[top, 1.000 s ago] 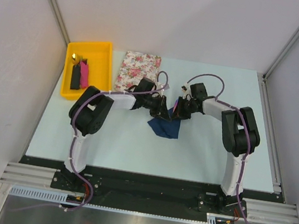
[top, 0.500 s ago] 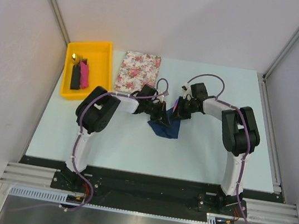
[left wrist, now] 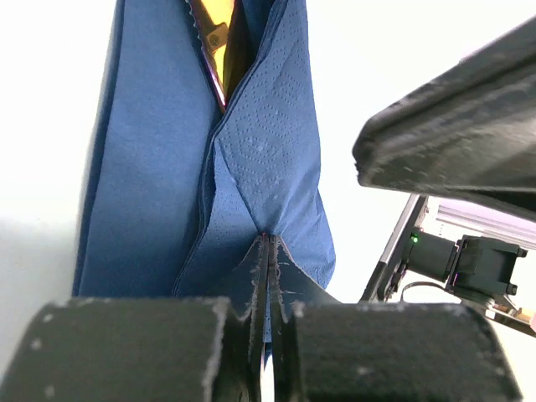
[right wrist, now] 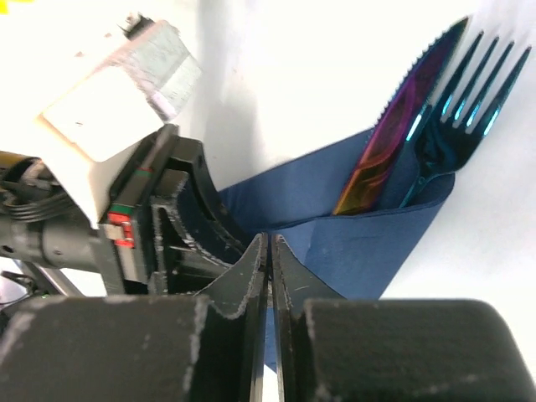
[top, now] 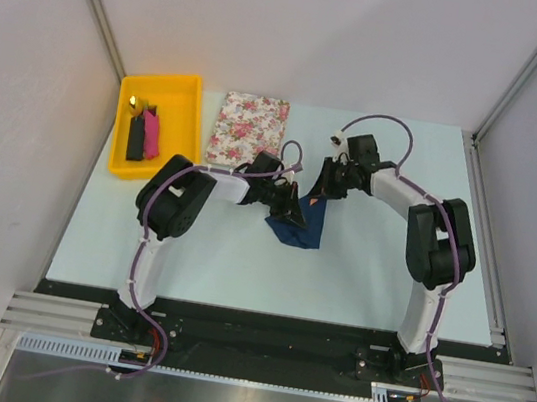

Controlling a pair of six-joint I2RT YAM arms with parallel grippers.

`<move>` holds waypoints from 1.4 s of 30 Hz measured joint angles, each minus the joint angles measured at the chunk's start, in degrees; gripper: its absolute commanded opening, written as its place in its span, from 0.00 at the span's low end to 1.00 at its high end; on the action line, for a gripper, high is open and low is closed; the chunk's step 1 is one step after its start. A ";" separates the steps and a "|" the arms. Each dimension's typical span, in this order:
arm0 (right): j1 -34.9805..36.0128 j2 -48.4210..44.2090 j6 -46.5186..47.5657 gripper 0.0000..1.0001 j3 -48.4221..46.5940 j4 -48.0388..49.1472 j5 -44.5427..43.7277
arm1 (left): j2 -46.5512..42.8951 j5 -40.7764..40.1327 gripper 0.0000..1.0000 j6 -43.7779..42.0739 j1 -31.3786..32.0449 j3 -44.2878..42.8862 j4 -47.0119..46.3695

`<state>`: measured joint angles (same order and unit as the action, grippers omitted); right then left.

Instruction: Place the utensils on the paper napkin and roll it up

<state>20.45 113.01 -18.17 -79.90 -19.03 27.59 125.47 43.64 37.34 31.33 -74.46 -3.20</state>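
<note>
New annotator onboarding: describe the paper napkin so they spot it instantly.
On the pale table, start at the floral mat at the far edge and come nearer and right. The paper napkin is the folded sheet there, wrapped around the utensils. It alone is plain dark navy; the mat is pink-flowered, the bin yellow.

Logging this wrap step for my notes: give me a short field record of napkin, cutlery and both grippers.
napkin: dark blue, folded, mid-table
knife: inside the fold, blade sticking out
fork: beside the knife, tines sticking out
left gripper: jaws shut on a napkin fold
right gripper: jaws shut, at the napkin's edge; grip unclear
also there: floral mat, yellow tray
</note>
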 measured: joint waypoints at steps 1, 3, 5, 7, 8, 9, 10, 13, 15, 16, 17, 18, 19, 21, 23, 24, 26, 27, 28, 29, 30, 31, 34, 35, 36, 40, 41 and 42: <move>0.02 0.00 0.26 0.08 -0.02 -0.09 -0.22 | 0.00 0.00 0.01 -0.02 0.00 0.00 0.00; 0.15 0.02 0.70 0.07 0.00 -0.87 -0.52 | 0.00 0.00 0.01 0.02 0.00 0.00 0.00; 0.46 0.02 1.27 0.07 0.00 -1.14 -0.85 | 0.00 0.00 0.01 0.07 0.00 0.00 0.00; 0.85 0.09 1.57 0.06 0.11 -1.16 -1.07 | 0.00 -0.02 0.01 0.13 0.00 0.00 0.00; 1.07 0.20 1.79 0.06 0.22 -1.14 -1.27 | 0.02 -0.02 0.01 0.15 0.00 0.00 0.00; 1.27 0.44 1.99 0.05 0.28 -1.11 -1.44 | 0.02 -0.04 0.01 0.15 0.00 0.00 0.02; 1.49 0.85 2.19 0.04 0.35 -1.05 -1.64 | 0.02 -0.04 0.01 0.15 0.00 -0.02 0.04; 1.97 2.40 2.80 0.03 1.01 -0.74 -2.69 | 0.00 -0.07 0.01 0.15 0.00 -0.02 0.09; 2.19 3.43 3.23 0.02 2.03 -0.72 -3.67 | 0.02 -0.11 0.02 0.15 0.00 -0.04 0.11; 2.29 3.89 3.43 0.01 2.47 -0.76 -4.17 | 0.02 -0.11 0.01 0.15 0.00 -0.04 0.13; 2.36 4.11 3.43 0.01 2.58 -0.48 -3.82 | 0.02 -0.15 0.02 0.15 0.00 -0.09 0.22; 2.43 4.11 3.69 0.01 2.58 -0.42 -3.98 | 0.02 -0.20 0.02 0.15 0.00 -0.15 0.33; 2.51 4.11 3.91 0.01 2.58 -0.42 -4.15 | 0.02 -0.24 0.04 0.15 0.00 -0.15 0.35; 2.69 4.11 4.35 0.00 2.58 -0.42 -4.37 | 0.02 -0.24 0.13 0.15 -0.02 -0.15 0.37; 2.69 4.11 4.79 0.00 2.58 -0.39 -4.31 | 0.00 -0.17 0.17 0.20 -0.11 -0.15 0.28; 2.69 4.11 4.94 0.00 2.58 -0.39 -4.26 | 0.00 -0.07 0.18 0.20 -0.20 -0.13 0.13; 2.69 4.11 5.20 0.00 2.62 -0.35 -4.20 | -0.35 0.04 0.18 0.22 -0.22 0.39 -0.96; 2.69 4.11 5.27 0.00 2.67 -0.28 -4.13 | -0.68 -0.02 0.18 0.22 -0.22 0.83 -1.49; 2.69 4.11 5.38 0.00 2.69 -0.22 -4.04 | -1.01 -0.11 0.18 0.20 -0.22 1.22 -1.97; 2.67 4.11 5.40 0.00 2.73 -0.17 -4.00 | -1.31 -0.37 0.18 0.20 -0.22 1.46 -2.23; 2.67 4.11 5.42 0.00 2.75 -0.11 -3.93 | -1.55 -0.59 0.17 0.20 -0.22 1.51 -2.34; 2.67 4.11 5.42 0.00 2.75 -0.11 -3.93 | -1.75 -0.87 0.16 0.20 -0.22 1.51 -2.62; 2.64 4.11 5.42 0.00 2.78 -0.04 -3.80 | -1.92 -1.53 0.14 0.24 -0.09 1.51 -3.45; 2.62 4.11 5.42 0.00 2.78 -0.02 -3.74 | -1.92 -1.66 0.13 0.26 -0.07 1.51 -3.58; 2.62 4.11 5.42 0.00 2.78 -0.02 -3.72 | -1.92 -1.81 0.12 0.28 -0.04 1.51 -3.58; 2.54 4.11 5.38 0.04 2.80 0.02 -3.50 | -1.68 -2.95 0.06 0.20 0.04 1.40 -3.15; 2.49 4.11 5.38 0.04 2.80 0.04 -3.30 | -1.36 -3.21 0.05 0.17 0.04 1.27 -2.71; 2.45 4.11 5.29 0.05 2.80 0.04 -3.13 | -1.03 -3.34 0.04 0.22 0.04 1.16 -2.51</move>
<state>22.90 117.12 -12.88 -77.10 -18.98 24.47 124.44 40.29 37.56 31.38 -73.30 -5.72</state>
